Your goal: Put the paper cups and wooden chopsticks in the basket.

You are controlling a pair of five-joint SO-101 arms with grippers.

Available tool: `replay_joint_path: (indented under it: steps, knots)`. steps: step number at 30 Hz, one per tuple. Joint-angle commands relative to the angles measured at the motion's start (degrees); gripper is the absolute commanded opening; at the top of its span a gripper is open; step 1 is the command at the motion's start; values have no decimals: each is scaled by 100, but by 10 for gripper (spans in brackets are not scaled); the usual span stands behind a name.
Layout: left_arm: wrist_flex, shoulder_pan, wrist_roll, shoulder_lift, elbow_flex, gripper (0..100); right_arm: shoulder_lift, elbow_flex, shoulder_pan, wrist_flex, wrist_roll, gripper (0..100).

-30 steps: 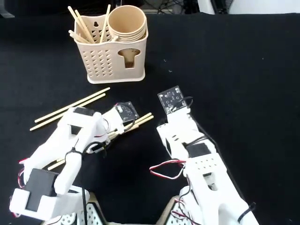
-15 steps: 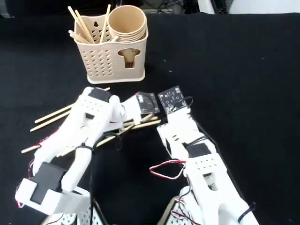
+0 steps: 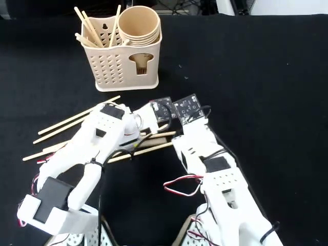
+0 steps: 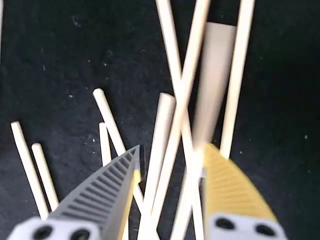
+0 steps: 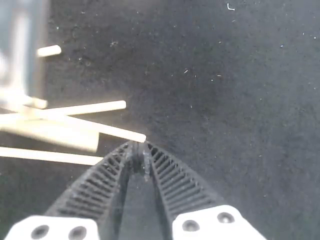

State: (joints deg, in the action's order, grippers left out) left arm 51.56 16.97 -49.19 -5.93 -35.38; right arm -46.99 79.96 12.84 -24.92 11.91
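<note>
so the right gripper (image 5: 137, 150) is sitting low over the black table (image 3: 266, 77) with its jaws pinched fully together and nothing between them. The end of one stick is lying just off its tips, and a couple more are running off to one side of them. Right beside it, the left gripper (image 4: 172, 149) is doing the actual work. Its jaws are standing part-way apart above a crossed bunch of wooden chopsticks (image 4: 162, 130), which is lying loose on the cloth and fanning out past the tips. There's also a wider pale strip (image 4: 215, 75) sticking out ahead of the yellow-faced finger, but it's too blurry to tell what it is. A few short stick ends (image 4: 30, 155) are lying on the cloth just outside the grey finger. From up high, more loose sticks (image 3: 77, 119) are lying on the far side of the left arm from the right arm, well back from the jaws. Well beyond both sets of jaws, the basket (image 3: 123, 72) is standing upright. It's holding stacked paper cups (image 3: 139, 23) in one compartment and several upright sticks (image 3: 89, 28) in the other.
</note>
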Motion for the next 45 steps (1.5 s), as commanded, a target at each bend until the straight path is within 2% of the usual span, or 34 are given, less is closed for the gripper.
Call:
replay_joint_path:
  steps: [1, 6, 10, 15, 22, 27, 31, 33, 42, 45]
  knots:
    - [88, -127, 70, -97, 92, 219, 4, -13, 44, 132, 18, 15]
    - [897, -593, 18, -105, 198, 212, 4, -13, 35, 132, 9, 15]
    - [879, -963, -53, -105, -110, 212, 4, -13, 35, 132, 9, 15]
    - [870, -980, -220, -105, -549, 172, 4, -22, 35, 141, 9, 15]
    - [-246, -954, -176, -97, -1367, 153, 4, -22, 44, 141, 9, 15]
    - [-264, -901, 149, -105, -1349, 141, 4, -22, 44, 141, 9, 15]
    - [-264, -840, 167, -281, -1358, 21, 4, -22, 44, 141, 18, 15]
    - [-246, -778, 176, -466, -1411, 49, 4, -22, 44, 141, 18, 15]
    - [1134, -435, 167, -1943, -1358, 30, 40, -4, 44, 255, 18, 15]
    - [1292, -505, 149, -2470, -1420, 30, 40, -4, 44, 255, 18, 15]
